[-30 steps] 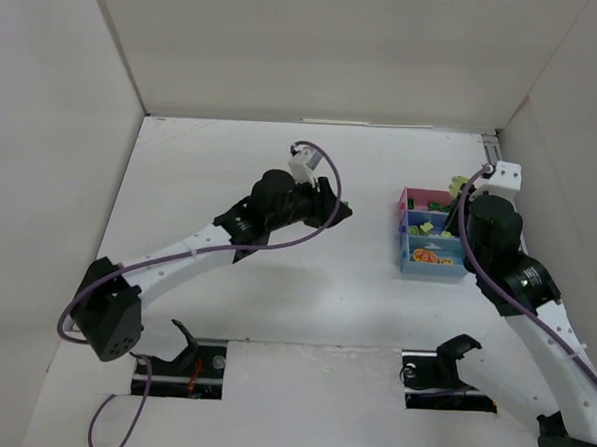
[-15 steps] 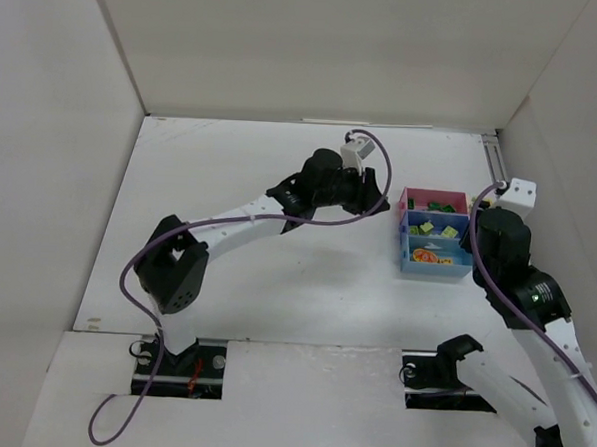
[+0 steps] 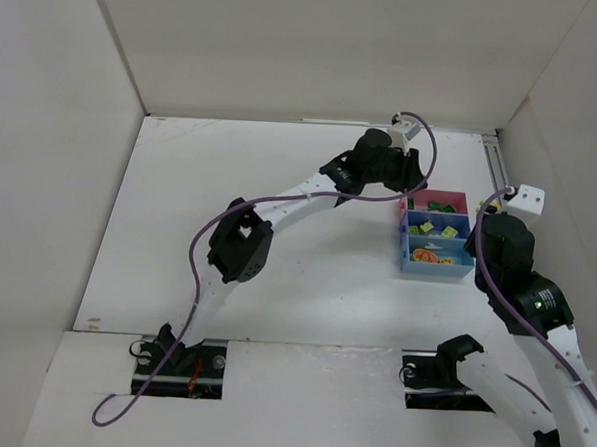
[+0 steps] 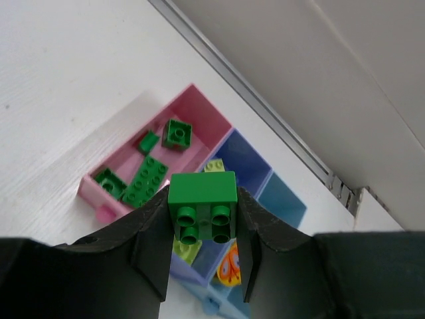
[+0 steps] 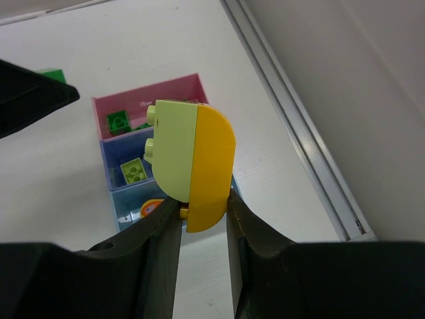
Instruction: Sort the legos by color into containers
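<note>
Only left wrist view clearly shows the clamped green lego [image 4: 202, 194].

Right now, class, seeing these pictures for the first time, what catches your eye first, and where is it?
The left gripper holds a dark green brick close by the pink tray, which already has green bricks in it. The right gripper pinches a pale green and yellow joined piece, to the right of that tray.

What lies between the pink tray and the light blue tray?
The dark blue tray, joined to both, with a pale green brick inside. The right wrist view shows it clearly.
</note>
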`<state>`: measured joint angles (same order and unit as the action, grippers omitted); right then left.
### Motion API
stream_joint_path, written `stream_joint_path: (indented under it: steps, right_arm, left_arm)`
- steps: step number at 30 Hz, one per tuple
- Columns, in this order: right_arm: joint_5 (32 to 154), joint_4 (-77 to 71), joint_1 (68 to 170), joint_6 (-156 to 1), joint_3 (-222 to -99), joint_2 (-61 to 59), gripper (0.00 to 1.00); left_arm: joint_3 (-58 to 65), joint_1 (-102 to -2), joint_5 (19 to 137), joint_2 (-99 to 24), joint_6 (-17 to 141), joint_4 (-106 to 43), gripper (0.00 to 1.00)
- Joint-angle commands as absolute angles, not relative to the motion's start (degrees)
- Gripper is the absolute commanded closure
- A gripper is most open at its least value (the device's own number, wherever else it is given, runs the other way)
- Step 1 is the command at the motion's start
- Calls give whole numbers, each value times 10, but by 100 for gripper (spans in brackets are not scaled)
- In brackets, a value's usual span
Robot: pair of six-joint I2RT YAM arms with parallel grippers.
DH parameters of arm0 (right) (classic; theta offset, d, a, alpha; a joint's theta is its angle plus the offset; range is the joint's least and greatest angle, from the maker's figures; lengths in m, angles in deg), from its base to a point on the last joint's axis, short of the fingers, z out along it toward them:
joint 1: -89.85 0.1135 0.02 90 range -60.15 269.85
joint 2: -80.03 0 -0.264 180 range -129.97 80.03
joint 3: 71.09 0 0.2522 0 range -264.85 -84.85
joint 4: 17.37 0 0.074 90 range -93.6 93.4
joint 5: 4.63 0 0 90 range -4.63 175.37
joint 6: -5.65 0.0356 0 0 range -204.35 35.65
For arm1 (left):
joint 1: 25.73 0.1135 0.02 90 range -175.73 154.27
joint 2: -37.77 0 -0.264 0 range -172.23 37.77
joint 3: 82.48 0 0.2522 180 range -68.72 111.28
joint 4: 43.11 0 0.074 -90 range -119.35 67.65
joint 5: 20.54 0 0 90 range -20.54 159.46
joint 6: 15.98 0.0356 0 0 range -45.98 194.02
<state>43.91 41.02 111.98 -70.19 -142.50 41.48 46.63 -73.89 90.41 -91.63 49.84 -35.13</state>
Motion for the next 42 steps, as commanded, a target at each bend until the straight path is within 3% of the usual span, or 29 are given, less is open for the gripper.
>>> stream_joint_path:
  steps: [1, 4, 11, 27, 29, 33, 34, 37, 39, 42]
  right_arm:
    - [424, 410, 1117, -694, -1422, 423, 100]
    - [424, 410, 1117, -694, -1416, 428, 100]
    - [431, 410, 1117, -689, -1411, 439, 100]
    - [436, 405, 1117, -689, -1406, 444, 99]
    - [436, 405, 1117, -689, -1406, 444, 99]
    - [436, 405, 1117, -689, -1406, 444, 98]
    - [436, 405, 1117, -689, -1406, 444, 98]
    - [436, 405, 1117, -689, -1406, 444, 98]
    - [436, 405, 1117, -694, -1406, 444, 98]
    - [436, 405, 1117, -694, -1406, 444, 98]
  left_arm:
    - [579, -749, 902, -969, 506, -347, 100]
    - [674, -749, 902, -1045, 483, -347, 100]
    - [757, -755, 826, -1130, 457, -393, 100]
    - [744, -760, 806, -1154, 446, -382, 99]
    - [744, -760, 800, -1154, 446, -382, 95]
    - [744, -765, 800, -1154, 446, -382, 76]
    - [738, -765, 792, -1154, 446, -382, 66]
    - [722, -765, 787, -1148, 446, -388, 60]
    - [722, -765, 787, -1143, 446, -388, 47]
    - [722, -765, 787, -1143, 446, -388, 42]
